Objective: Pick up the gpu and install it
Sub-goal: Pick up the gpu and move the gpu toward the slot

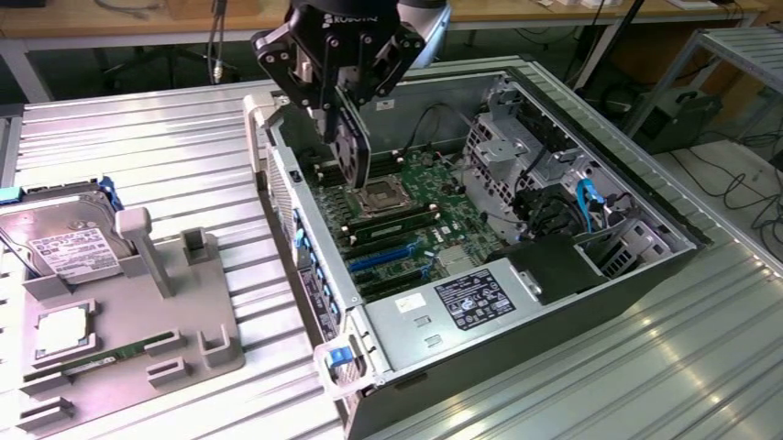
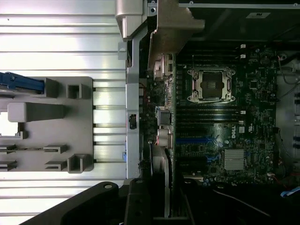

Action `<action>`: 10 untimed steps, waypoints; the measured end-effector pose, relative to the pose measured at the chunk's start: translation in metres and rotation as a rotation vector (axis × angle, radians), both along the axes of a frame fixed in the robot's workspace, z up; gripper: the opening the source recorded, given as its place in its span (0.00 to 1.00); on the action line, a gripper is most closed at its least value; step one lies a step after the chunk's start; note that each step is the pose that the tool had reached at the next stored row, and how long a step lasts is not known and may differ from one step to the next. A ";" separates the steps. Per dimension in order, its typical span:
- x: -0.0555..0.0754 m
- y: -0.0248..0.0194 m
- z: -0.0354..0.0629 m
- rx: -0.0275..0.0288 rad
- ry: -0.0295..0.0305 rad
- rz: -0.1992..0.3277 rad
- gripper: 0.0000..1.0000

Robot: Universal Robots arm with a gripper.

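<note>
Open computer case (image 1: 551, 344) lying on its side on the ribbed metal table (image 1: 159, 137), motherboard (image 1: 428, 215) facing up. Processor socket (image 1: 381, 197) sits bare, black memory slots (image 1: 385, 257) just beside it, and the power supply (image 1: 471, 298) with its label fills the near corner. Over on the exterior view's left, a grey tray (image 1: 147, 339) carries a hard drive (image 1: 68, 243), a processor chip (image 1: 61, 332) and a green memory stick (image 1: 104, 359). From the wrist view, a finned heatsink (image 2: 233, 159) shows on the board.
</note>
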State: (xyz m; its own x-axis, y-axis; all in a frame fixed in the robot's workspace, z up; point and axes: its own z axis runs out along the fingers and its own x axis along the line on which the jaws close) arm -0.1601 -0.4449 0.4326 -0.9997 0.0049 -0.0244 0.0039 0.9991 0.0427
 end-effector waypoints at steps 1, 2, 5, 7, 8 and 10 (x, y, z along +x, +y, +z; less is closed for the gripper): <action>0.001 0.0000 0.0000 0.0000 0.0000 0.000 0.27; 0.002 0.0000 0.0000 0.0000 0.0000 0.000 0.27; 0.006 0.0000 0.0000 0.0000 0.0000 0.000 0.27; 0.008 0.0000 0.0000 0.0000 0.0000 0.000 0.27; 0.009 0.0000 0.0000 0.0000 0.0000 0.000 0.27; 0.012 0.0000 0.0000 0.0000 0.0000 0.000 0.27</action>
